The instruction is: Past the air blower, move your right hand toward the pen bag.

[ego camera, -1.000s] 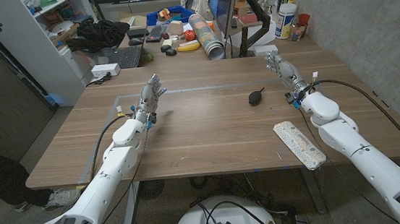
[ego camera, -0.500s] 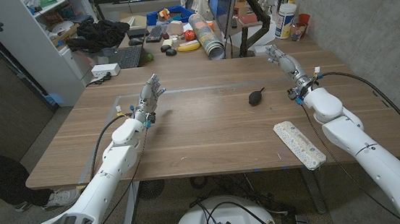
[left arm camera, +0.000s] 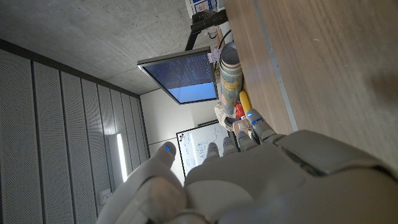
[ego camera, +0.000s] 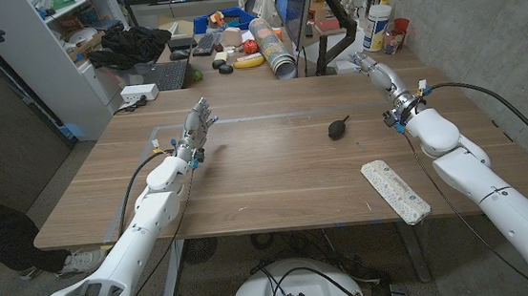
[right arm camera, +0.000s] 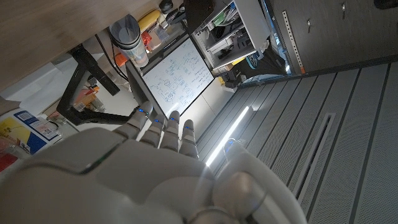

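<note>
The black air blower (ego camera: 339, 127) lies on the wooden table (ego camera: 267, 176) right of the middle. The pen bag (ego camera: 395, 190), a long pale patterned pouch, lies near the front right edge, beside my right forearm. My right hand (ego camera: 378, 72) is raised beyond the blower at the far right, with its fingers stretched out toward the far edge and nothing in it; its back (right arm camera: 143, 180) fills the lower part of the right wrist view. My left hand (ego camera: 197, 127) is held up over the far left of the table, fingers extended and empty, with its back (left arm camera: 249, 180) seen in the left wrist view.
Behind the far edge stand a monitor (ego camera: 292, 11) on an arm, a patterned tube (ego camera: 275, 53), a banana (ego camera: 249, 61), bottles (ego camera: 378, 25) and a keyboard (ego camera: 167, 75). A concrete wall runs along the right. A shelf unit (ego camera: 53, 42) stands at the left.
My right hand has moved away from me toward the table's far right corner, farther from the pen bag. The left hand, blower and pen bag have stayed put.
</note>
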Motion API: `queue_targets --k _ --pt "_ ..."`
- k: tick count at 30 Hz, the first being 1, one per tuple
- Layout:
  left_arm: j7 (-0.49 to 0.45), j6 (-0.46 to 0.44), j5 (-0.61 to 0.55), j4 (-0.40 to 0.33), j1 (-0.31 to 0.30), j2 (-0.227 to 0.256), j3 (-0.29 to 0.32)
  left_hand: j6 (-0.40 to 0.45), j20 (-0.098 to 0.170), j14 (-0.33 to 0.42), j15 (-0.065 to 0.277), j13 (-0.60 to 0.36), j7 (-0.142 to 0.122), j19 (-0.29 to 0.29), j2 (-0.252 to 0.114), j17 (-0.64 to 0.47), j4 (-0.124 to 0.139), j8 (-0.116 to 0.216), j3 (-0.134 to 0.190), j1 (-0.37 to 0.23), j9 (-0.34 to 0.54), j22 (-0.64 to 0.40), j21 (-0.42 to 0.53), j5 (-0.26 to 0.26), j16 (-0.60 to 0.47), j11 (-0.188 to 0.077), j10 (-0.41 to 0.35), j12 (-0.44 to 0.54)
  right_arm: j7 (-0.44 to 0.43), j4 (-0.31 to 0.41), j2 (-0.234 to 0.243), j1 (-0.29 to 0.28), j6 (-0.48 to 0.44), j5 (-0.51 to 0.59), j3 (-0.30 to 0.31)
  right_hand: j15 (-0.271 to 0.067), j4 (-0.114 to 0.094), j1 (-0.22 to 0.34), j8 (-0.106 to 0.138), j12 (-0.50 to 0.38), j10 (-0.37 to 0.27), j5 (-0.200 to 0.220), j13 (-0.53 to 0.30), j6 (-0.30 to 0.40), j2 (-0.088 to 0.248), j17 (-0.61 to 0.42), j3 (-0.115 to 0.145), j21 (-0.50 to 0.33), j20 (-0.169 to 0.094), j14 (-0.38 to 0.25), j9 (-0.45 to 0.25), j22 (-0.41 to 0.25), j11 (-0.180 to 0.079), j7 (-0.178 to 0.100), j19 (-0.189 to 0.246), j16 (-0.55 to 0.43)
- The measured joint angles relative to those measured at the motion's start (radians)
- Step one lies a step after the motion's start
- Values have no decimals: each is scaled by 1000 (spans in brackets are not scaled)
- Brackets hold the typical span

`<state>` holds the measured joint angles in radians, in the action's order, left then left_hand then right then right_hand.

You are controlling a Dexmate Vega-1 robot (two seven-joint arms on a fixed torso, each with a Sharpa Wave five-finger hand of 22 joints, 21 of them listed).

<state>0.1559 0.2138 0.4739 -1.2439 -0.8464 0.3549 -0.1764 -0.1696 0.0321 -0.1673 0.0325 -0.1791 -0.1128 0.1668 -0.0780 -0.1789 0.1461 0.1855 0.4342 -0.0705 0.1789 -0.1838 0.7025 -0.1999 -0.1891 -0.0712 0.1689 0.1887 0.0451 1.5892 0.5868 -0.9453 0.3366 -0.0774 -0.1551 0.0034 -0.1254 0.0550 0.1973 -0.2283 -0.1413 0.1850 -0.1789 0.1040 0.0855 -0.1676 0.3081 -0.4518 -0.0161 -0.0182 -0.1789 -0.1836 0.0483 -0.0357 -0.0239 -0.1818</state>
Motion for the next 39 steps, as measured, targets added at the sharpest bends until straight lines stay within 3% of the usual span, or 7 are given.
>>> queue_targets --k 25,39 --pt "8 2 -2 -8 -9 1 6 0 0 0 0 0 0 0 0 0 0 0 0 0 0 0 -7 1 0 0 0 0 46 181 102 -81 -44 119 77 -4 0 0 8 0 -27 0 0 35 0 0 0 11 5 -25 0 0 2 -11 13 0" --pt "6 0 -5 -18 -15 3 6 0 0 0 0 0 0 0 0 0 -3 0 -5 0 0 0 -8 1 0 0 0 0 60 259 133 -130 -64 187 130 -4 0 0 8 0 -34 0 0 42 0 0 0 13 9 -25 0 0 -2 -15 16 0"
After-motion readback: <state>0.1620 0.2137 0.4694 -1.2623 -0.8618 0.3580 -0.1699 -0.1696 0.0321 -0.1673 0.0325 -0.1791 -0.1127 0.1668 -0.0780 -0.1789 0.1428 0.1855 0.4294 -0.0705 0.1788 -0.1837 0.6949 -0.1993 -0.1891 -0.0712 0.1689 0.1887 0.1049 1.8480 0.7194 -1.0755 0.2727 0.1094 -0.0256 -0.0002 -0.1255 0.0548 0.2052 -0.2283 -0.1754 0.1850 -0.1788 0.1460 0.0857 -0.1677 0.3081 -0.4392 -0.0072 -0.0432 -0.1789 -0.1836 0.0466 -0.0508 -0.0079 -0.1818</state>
